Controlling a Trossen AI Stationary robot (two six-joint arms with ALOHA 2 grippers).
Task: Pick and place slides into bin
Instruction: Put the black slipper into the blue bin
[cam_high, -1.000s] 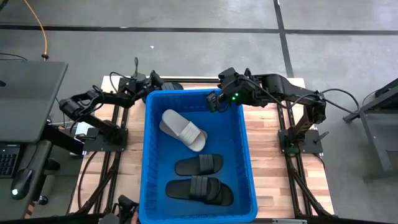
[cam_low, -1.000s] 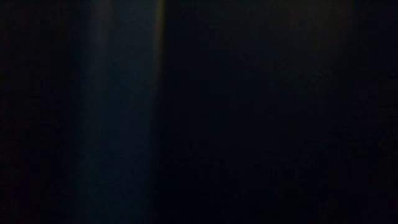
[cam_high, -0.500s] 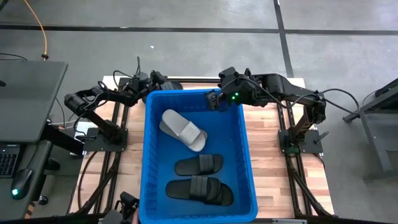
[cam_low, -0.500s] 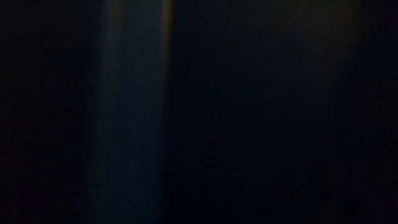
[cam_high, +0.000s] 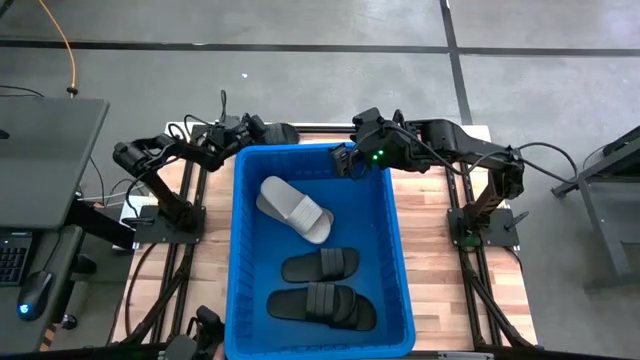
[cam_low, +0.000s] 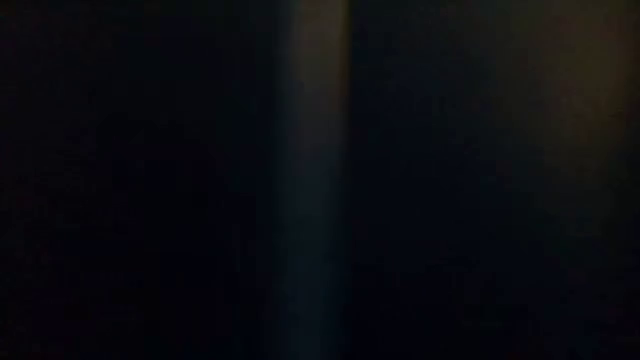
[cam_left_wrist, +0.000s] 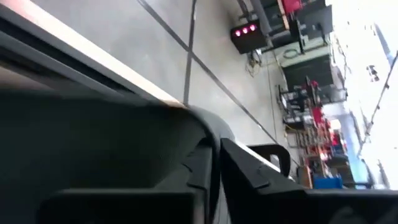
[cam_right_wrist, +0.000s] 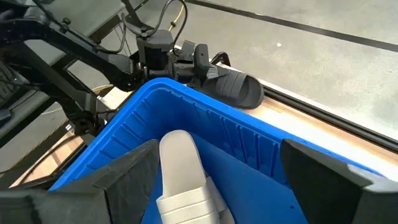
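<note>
My wooden worktop (cam_high: 428, 250) carries the blue bin (cam_high: 395, 262) at centre, with one black slide (cam_high: 281, 133) beside its far rim.

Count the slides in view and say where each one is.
6. In the bin: two grey slides and three black slides. A fourth black one lies outside at the left gripper. Others may be hidden.

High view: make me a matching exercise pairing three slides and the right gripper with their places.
A. light grey slide
B. farthest black slide
C. right gripper
D. nearest black slide

1. outside the bin, past its far wall
2. over the bin's far rim, fingers open
3. inside the bin, far half
4. inside the bin, near end

Pairs: A-3, B-1, C-2, D-4
</note>
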